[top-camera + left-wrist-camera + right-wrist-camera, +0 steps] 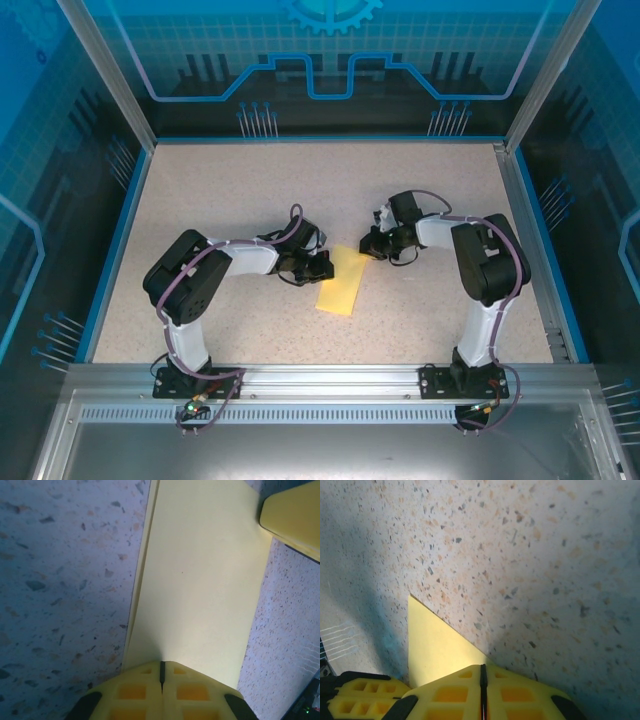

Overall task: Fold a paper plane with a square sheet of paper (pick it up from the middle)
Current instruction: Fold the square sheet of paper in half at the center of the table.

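Observation:
The square sheet of paper (pixel 338 287) lies on the speckled table as a narrow pale-yellow strip, doubled over with two layered edges along its left side (pixel 200 580). My left gripper (pixel 322 266) is shut, its tips (pixel 161 663) pressed down on the strip's left side, about midway along. My right gripper (pixel 368 247) is also shut, its tips (pixel 481 666) resting on the slanted edge of the sheet's pointed corner (pixel 430 645). The right gripper's yellow finger (pixel 295 517) touches the strip's far corner in the left wrist view. The paper plane is still unfinished.
The speckled table (pixel 250 190) is bounded by a blue rim and aluminium frame posts (pixel 525 190). Both arms bend inward toward the middle. Bare tabletop (pixel 545 555) stretches beyond the paper's corner.

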You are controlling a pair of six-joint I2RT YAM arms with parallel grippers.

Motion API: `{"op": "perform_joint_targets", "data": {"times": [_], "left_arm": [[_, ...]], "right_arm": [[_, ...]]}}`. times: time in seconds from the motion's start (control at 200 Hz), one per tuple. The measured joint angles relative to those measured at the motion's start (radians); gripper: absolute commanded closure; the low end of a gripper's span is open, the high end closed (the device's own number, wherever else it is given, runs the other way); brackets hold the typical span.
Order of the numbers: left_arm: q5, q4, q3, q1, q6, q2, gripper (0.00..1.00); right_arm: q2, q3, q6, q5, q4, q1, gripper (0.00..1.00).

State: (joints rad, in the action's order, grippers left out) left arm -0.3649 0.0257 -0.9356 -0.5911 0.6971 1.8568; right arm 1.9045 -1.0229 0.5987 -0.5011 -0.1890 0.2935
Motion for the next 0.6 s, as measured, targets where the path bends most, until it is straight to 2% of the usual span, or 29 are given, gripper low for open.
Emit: {"op": "perform_joint_targets", "data": {"times": [0.27, 0.44, 0.6], "left_arm": [[0.0, -0.005, 0.002, 0.0, 0.003, 0.0, 1.0], [0.0, -0.005, 0.002, 0.0, 0.003, 0.0, 1.0], [0.0, -0.005, 0.002, 0.0, 0.002, 0.0, 1.0]], "right_arm": [[-0.117, 0.0, -0.004, -0.017, -0.019, 0.001, 0.88], [-0.094, 0.001, 0.003, -0.017, -0.011, 0.011, 0.89], [-0.008, 0.001, 0.003, -0.003, 0.002, 0.008, 0.89]]}}
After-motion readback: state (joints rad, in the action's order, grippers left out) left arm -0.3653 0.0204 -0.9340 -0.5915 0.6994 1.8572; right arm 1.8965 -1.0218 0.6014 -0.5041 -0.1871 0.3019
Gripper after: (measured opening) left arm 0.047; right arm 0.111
